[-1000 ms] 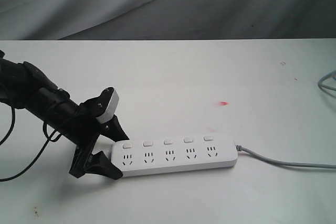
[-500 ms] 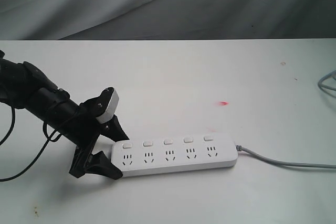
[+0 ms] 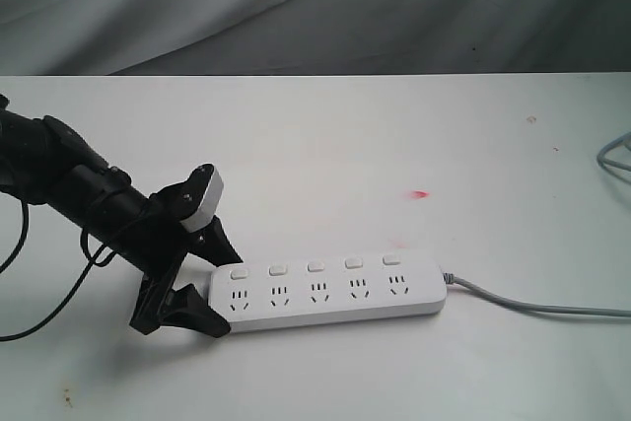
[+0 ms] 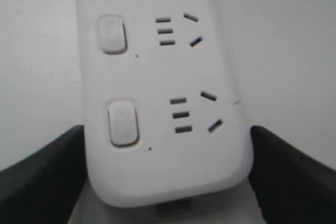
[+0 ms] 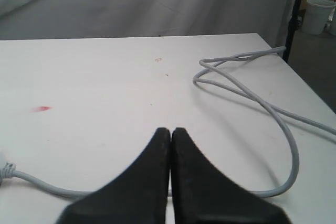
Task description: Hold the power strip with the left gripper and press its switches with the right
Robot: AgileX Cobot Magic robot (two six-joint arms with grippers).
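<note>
Power strip (image 3: 330, 293): flat on the table, lengthwise across the near part of the exterior view; sockets and buttons face up; end away from the cord set between the left fingers.
Switches (image 3: 315, 266): five in a row along the far edge, one above each socket; nothing touching any of them; pressed or unpressed not readable from here.
Cord (image 3: 532, 305): grey, leaving the strip's right end; trailing off towards the right edge of the table.
Left gripper (image 3: 219, 295): narrowed onto the strip's end; one black finger against each long side in the wrist view, seemingly in contact on both; judged a firm hold.
Right gripper (image 5: 170, 135): fingertips pressed together, nothing between them; absent from the exterior view; looking over bare table and looped cord, well apart from the strip.
Table (image 3: 345, 145): white; small red mark (image 3: 421, 193) beyond the strip; grey cloth (image 3: 296, 7) behind.
Progress: holding part apparently done; pressing part not begun.
Left to do: bring the closed right tip over the row; push down on each button in turn, all five outstanding.
</note>
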